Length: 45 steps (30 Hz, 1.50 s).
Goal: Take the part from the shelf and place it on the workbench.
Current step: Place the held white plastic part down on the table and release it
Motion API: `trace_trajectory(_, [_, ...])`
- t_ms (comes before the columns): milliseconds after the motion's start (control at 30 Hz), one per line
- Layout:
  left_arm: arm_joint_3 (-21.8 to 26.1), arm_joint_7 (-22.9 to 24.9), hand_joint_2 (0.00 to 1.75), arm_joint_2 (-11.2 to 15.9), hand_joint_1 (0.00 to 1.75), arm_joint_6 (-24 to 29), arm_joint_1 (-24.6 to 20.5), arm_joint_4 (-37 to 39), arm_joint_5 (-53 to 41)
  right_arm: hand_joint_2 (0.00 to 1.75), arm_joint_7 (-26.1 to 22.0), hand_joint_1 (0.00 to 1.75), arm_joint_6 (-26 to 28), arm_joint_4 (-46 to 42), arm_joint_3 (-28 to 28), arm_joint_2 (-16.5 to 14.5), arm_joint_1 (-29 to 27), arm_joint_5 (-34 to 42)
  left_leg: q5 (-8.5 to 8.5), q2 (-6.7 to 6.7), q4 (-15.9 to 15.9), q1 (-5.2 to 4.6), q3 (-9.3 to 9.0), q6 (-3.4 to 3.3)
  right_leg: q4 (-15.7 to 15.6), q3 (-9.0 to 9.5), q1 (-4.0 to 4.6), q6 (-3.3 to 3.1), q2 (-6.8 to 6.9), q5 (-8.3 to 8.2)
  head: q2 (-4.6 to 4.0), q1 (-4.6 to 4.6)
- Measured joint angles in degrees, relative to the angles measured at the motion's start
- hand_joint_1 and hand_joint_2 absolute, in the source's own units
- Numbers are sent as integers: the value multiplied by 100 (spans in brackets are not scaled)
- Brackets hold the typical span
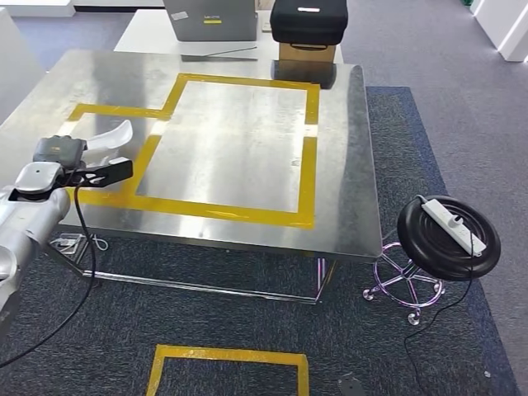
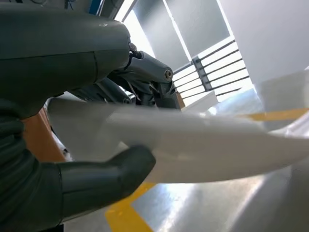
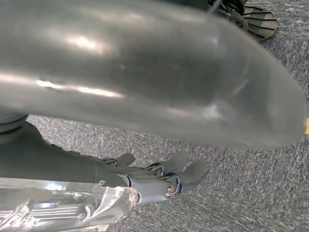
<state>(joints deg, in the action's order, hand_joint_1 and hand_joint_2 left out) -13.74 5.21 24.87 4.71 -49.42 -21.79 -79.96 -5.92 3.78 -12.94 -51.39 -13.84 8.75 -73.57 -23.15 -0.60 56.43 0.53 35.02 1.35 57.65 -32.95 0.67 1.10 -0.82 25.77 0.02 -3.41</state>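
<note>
The left hand's fingers (image 2: 109, 179) and thumb close around the white part (image 2: 204, 145), gripping its near end. Its long axis runs outward, past the fingertips, over the steel worktop (image 1: 249, 157) and its yellow tape outline (image 1: 308, 165). The right hand (image 3: 160, 176) hangs over carpet, fingers loosely spread, holding nothing, well apart from the part.

This looks like an office turned into a robot test space. Grey-blue carpet (image 1: 436, 99) covers the floor, and a steel-topped counter (image 1: 349, 165) carries yellow tape outlines (image 1: 308, 165), with another taped rectangle (image 1: 230, 356) on the carpet. Behind stand a laptop (image 1: 211, 18) and a black case (image 1: 308, 21); a power strip (image 1: 453, 224) lies on a stool (image 1: 436, 247).
</note>
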Motion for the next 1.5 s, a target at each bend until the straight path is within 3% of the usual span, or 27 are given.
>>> trace_trajectory(33, [60,-22,175,8,0,7,37,16,7,0,0,0,0,0,0,0,-1,7,0,0,0,0,0,0,0,0,1,0,0,0,0,0])
trace_trajectory(167, [254,-147,0,30,0,187,149,37,-23,0,-15,0,0,1,0,0,-6,27,0,0,0,0,0,0,-1,0,0,0,1,0,0,1])
trace_trajectory(1133, [702,-503,0,-30,0,601,454,37,-275,0,-27,0,25,1,2,-1,-82,61,-1,0,0,0,0,0,-1,-2,0,0,0,0,0,0])
trace_trajectory(1300, [959,-1056,0,-166,0,970,538,-66,-1,0,-52,0,56,1,2,-1,-95,117,-1,0,0,0,0,0,-2,-4,-2,0,1,0,0,0])
trace_trajectory(1500, [1742,-2164,0,-772,0,1002,1050,-911,1259,0,-83,0,116,1,1,-2,-139,185,-2,0,0,-6,0,0,-3,-4,-8,1,-5,0,0,1])
